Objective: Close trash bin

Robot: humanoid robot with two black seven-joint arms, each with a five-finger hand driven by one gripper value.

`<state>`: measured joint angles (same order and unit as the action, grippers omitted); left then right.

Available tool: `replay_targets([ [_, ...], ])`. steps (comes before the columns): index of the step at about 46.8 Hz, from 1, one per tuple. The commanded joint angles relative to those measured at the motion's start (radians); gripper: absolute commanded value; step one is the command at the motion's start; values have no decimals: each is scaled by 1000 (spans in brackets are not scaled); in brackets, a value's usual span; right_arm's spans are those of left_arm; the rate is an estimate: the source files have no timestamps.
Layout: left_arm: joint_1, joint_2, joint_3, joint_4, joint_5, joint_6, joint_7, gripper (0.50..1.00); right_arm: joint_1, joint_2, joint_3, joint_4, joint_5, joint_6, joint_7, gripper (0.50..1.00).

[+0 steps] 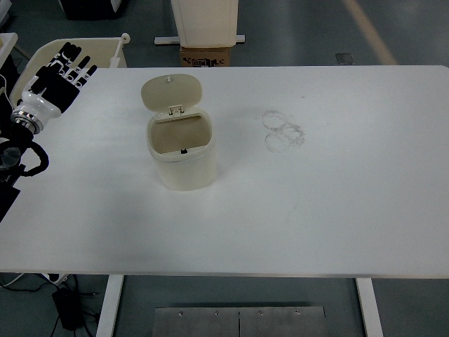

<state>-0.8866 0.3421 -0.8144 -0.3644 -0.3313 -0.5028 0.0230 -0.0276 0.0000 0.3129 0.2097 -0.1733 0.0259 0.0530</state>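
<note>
We see the trash bin (182, 156) standing left of the table's (337, 210) centre, its lid (172, 93) swung fully up and back toward twelve o'clock, so closing has not begun. Our left hand (62, 76) hovers off at ten o'clock, fingers spread, holding nothing, well apart from the bin.

Left hand (62, 76) raised at left edge, fingers extended, empty.
</note>
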Motion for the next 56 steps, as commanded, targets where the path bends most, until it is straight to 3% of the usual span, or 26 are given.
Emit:
replay_targets([
  [1,1,0,0,-1,0,0,0,1000,0,0,0,0,0,0,1,993],
  [22,-12,8,3,-14,1,18,9,1000,0,0,0,0,0,0,-1,991],
  [36,-14,139,12,-283,3,141,17,1000,0,0,0,0,0,0,1,991],
  [46,-49,163,34,-312,70,155,66,1000,0,0,0,0,0,0,-1,993],
  [56,-68,222,49,-418,181,155,71,1000,0,0,0,0,0,0,1,993],
])
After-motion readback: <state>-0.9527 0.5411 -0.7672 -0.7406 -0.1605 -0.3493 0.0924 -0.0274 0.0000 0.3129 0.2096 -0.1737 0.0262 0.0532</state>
